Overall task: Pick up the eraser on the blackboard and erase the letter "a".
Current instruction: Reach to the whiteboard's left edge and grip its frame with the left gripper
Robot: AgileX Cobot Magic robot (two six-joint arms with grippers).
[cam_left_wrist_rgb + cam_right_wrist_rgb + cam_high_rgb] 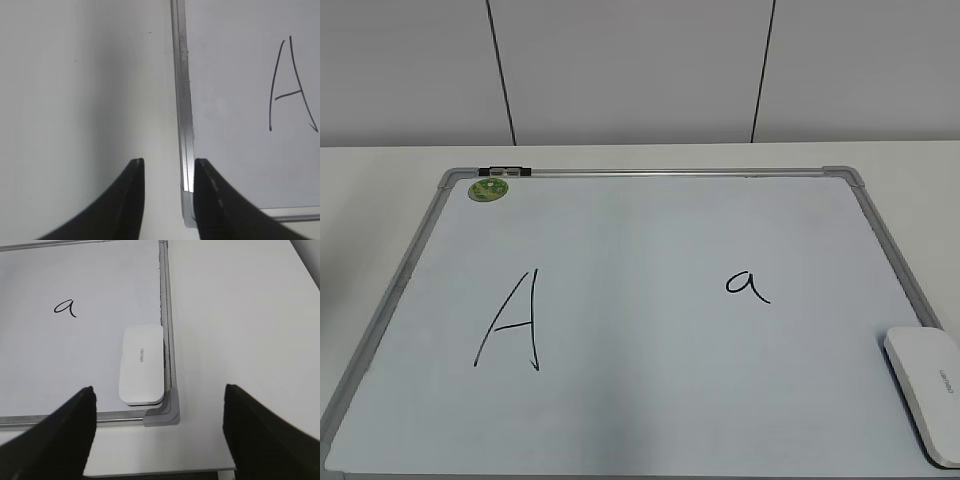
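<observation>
The white eraser (927,389) lies flat in the near right corner of the blackboard (650,420), against the right frame; it also shows in the right wrist view (142,364). The small letter "a" (747,286) is written right of the middle, and shows in the right wrist view (65,307) up and left of the eraser. My right gripper (159,395) is wide open, held above the board's near right corner, empty. My left gripper (169,165) is open with a narrower gap, above the board's left frame (182,100), empty. Neither gripper shows in the exterior view.
A tall capital "A" (512,320) is on the board's left half, also in the left wrist view (292,87). A round green magnet (488,189) and a small black clip (505,172) sit at the far left corner. The white table (380,190) surrounds the board.
</observation>
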